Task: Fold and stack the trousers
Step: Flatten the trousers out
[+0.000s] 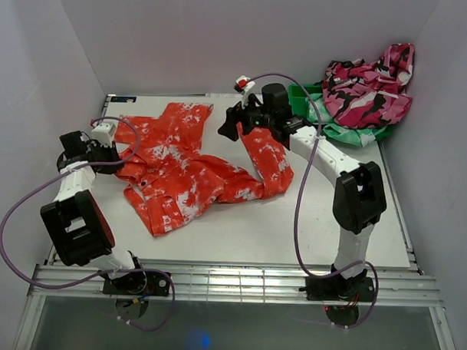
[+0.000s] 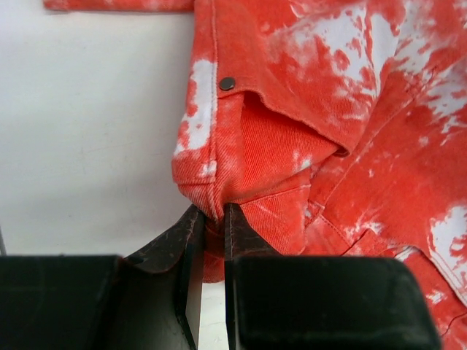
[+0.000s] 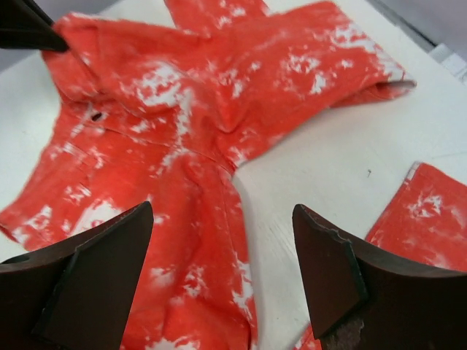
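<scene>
The left gripper (image 2: 211,216) has its jaws drawn narrow on a doubled ridge of the trousers (image 2: 328,109). In the left wrist view the fingertips (image 2: 191,227) bite a thick seamed edge just below a metal stud (image 2: 228,83), which is probably the waistband. The right gripper (image 3: 222,219) stands wide with nothing between its jaws, hovering above the cloth at the centre of its own frame. Out from there, the top view shows the trousers (image 1: 188,169) sprawled across the left and middle of the table (image 1: 293,231). The pinched end is at the left by the left gripper (image 1: 104,151), one part reaches toward the upper centre, and another part lies crumpled under the right gripper (image 1: 229,127). A pink camouflage garment (image 1: 367,84) sits well apart at the upper right. The fabric looks like twill, soft and limp but with some body. It should drape and drag rather than slide, and its weight should pull hardest on whichever corner is lifted. Seams, waistband and hems are the firmest places to hold, since a pinch on a single flat layer could slip or gather only a wrinkle. The right jaws would probably do best closing on the waistband's other end or on a hem edge (image 3: 398,76) at the upper right of the right wrist view, so the cloth can be tensioned between both grips before a fold.
</scene>
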You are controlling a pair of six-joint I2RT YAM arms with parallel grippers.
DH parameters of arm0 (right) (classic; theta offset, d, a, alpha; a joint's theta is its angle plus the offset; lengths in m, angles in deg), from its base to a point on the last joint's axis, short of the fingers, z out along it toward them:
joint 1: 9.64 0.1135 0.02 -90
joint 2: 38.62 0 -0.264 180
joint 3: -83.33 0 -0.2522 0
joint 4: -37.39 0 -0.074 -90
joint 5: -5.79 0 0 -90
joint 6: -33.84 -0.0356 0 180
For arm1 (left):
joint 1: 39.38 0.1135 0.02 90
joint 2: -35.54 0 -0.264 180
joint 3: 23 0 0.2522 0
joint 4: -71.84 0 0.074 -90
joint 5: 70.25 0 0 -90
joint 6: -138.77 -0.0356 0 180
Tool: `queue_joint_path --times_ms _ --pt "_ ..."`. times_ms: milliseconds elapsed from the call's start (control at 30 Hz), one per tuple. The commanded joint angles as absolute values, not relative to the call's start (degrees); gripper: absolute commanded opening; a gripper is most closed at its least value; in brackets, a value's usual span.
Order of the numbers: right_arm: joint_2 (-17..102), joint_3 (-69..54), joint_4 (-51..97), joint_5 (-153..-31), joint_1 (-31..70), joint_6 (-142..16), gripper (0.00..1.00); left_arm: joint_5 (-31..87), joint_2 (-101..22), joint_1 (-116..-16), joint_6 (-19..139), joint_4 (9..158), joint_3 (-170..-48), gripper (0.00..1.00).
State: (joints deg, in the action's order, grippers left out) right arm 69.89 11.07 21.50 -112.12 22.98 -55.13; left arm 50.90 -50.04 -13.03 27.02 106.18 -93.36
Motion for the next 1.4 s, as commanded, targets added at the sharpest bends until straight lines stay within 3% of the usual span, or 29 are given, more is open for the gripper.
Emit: queue_joint_path --times_ms 0,133,400,633,733,1367 --pt "74.75 12.98 18.36 -108.49 24.99 -48.79 0.82 54.2 -51.38 -13.8 20.75 111.43 -93.28 0.0" --pt "79.5 17.63 17.84 -109.08 24.99 -46.67 0.82 53.66 -53.23 -13.8 19.94 118.26 -95.12 0.0" --pt "69.41 13.96 19.31 -113.23 34.2 -53.66 0.94 80.7 -51.04 -15.29 37.47 124.72 -104.44 0.0" --pt "70.0 9.64 28.1 -107.69 41.51 -68.09 1.0 73.39 -41.11 -22.58 65.0 107.94 -101.63 0.0" --pt "72.64 11.31 30.13 -106.63 42.92 -71.36 0.91 71.34 -39.7 -25.05 70.55 106.35 -102.24 0.0" --pt "81.26 13.33 43.67 -100.04 47.66 -84.82 0.9 75.38 -36.62 -25.32 88.5 92.1 -100.22 0.0"
